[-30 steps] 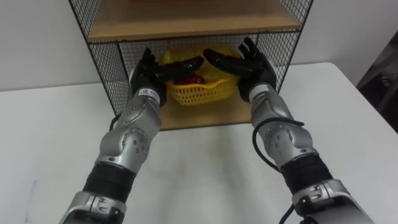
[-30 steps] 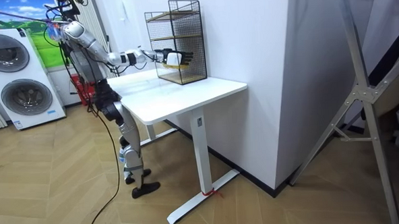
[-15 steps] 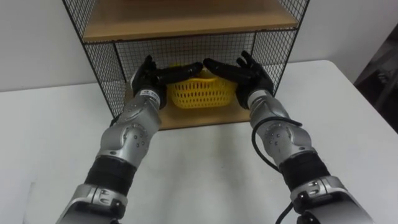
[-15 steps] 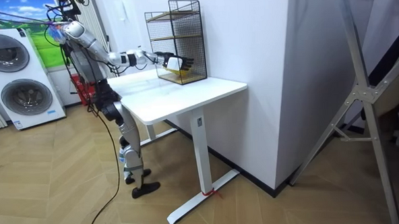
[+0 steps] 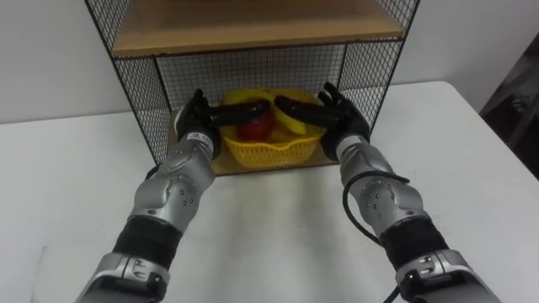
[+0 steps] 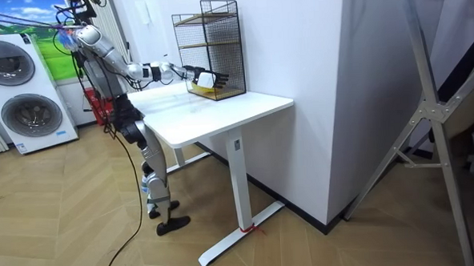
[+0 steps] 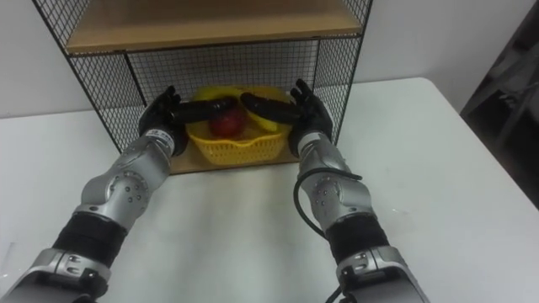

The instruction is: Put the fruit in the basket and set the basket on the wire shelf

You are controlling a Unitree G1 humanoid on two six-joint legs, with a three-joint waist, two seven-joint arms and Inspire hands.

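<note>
The wire shelf [image 5: 139, 93] is thin black metal wire, a painted mesh with a dull sheen. Its boards [image 5: 253, 21] look like pale wood, smooth and matt. The basket [image 5: 263, 151] is yellow plastic moulded into an open lattice, slightly shiny. In it the red apple [image 5: 255, 126] has a glossy skin and the banana [image 5: 293, 126] a duller, smooth one. The left hand [image 5: 195, 116] and right hand [image 5: 341, 114] are black and glossy, seemingly hard plastic. The table [image 5: 269, 227] has a smooth, matt white top. In the room view its legs [image 6: 237, 181] look like white painted metal. The floor [image 6: 81, 236] is wood-patterned with a soft sheen.
</note>
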